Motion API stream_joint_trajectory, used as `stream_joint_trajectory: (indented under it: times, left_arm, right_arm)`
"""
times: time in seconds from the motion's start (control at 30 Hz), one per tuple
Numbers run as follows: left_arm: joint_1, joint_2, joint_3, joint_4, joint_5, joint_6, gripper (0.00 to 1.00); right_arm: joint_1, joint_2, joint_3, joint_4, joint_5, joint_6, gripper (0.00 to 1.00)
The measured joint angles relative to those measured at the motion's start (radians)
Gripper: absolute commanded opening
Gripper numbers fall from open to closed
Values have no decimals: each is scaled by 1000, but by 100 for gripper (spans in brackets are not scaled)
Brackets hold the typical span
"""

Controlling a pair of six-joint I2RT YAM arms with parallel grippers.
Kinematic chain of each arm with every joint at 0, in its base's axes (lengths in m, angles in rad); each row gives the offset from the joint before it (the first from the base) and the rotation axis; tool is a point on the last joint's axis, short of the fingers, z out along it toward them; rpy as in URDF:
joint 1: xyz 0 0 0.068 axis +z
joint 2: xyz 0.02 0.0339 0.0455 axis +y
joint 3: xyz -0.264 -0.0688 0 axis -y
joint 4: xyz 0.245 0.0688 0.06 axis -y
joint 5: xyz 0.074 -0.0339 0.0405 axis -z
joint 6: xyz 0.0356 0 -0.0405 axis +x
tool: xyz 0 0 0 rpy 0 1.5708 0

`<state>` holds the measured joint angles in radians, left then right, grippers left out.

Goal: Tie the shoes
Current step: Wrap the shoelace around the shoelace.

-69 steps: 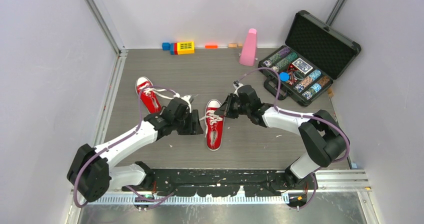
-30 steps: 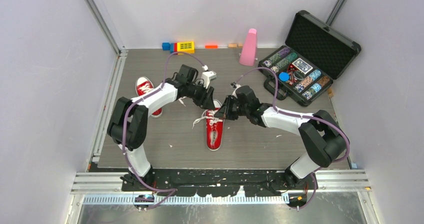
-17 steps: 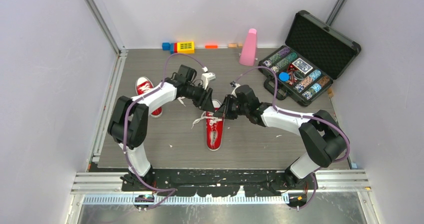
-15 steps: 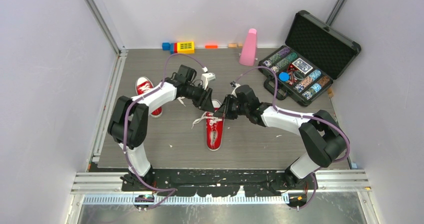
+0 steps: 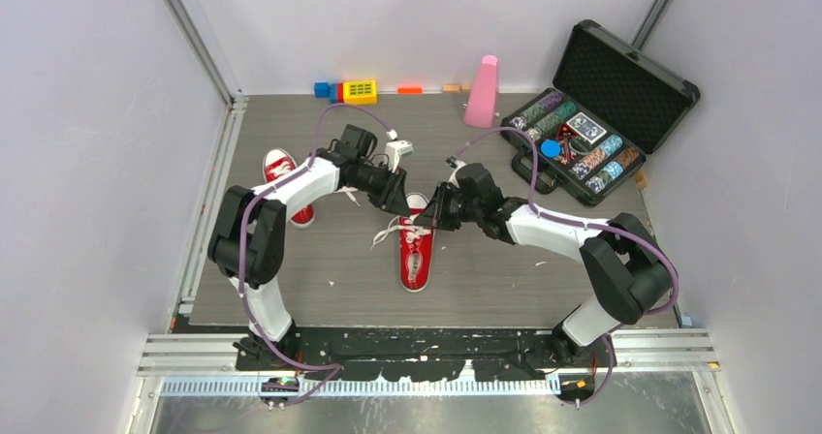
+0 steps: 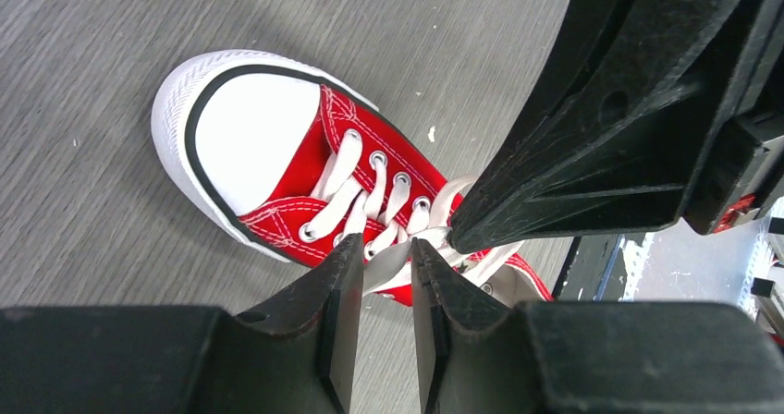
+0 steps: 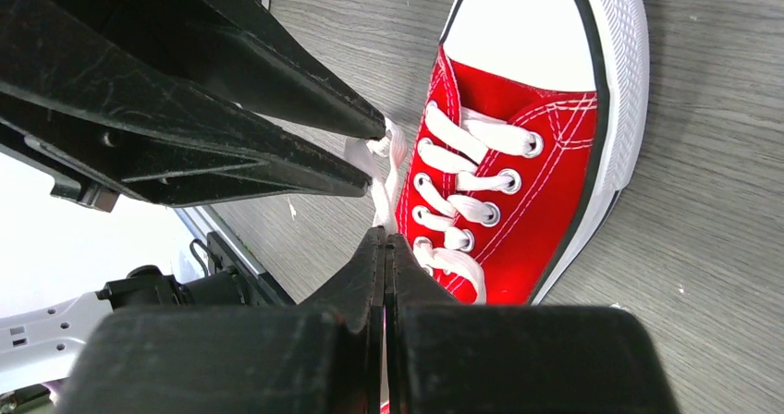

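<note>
Left tool (image 5: 397, 194) hangs over the toe end of the near shoe (image 5: 417, 250), its arm arching in from the far left, whereas a couple of seconds back that arm lay low along the counter (image 5: 504, 279) with the tool just left of the same shoe. Over the last second it has slid slightly to the left and its jaws have drawn closer. The left wrist view shows them a narrow gap apart with a white lace (image 6: 390, 255) lying in that gap, and whether the strand is actually pinched cannot be told. Opposite it, the right tool (image 5: 433, 211) has not moved over these frames. Its jaws are pressed fully together in the right wrist view, tips against the lace beside the top eyelets, and it is unclear whether any strand is caught between them. The near shoe sits mid-counter, white toe cap (image 6: 250, 137) pointing away from the arm bases, with loose lace spilling to its left. The far shoe (image 5: 283, 172) lies well apart at the left, partly under the left arm, where it was before
</note>
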<state>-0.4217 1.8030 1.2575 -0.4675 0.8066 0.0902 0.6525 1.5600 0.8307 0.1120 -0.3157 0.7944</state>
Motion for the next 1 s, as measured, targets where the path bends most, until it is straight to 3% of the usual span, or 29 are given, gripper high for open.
stream_joint_trajectory:
  times: [0.07,0.2,0.23,1.0]
  left_arm:
    - [4,0,0,-5,-7,-3,23]
    - [5,0,0,-13,-19,-9,1]
    - [5,0,0,-14,-20,-9,0]
    - [5,-24,-24,68,-92,-189,0]
  right_arm:
    - [0,0,2,-2,0,-3,0]
    - [0,0,6,-5,0,-3,0]
    - [0,0,8,-5,0,-3,0]
    - [-62,107,70,-7,-65,-2,1]
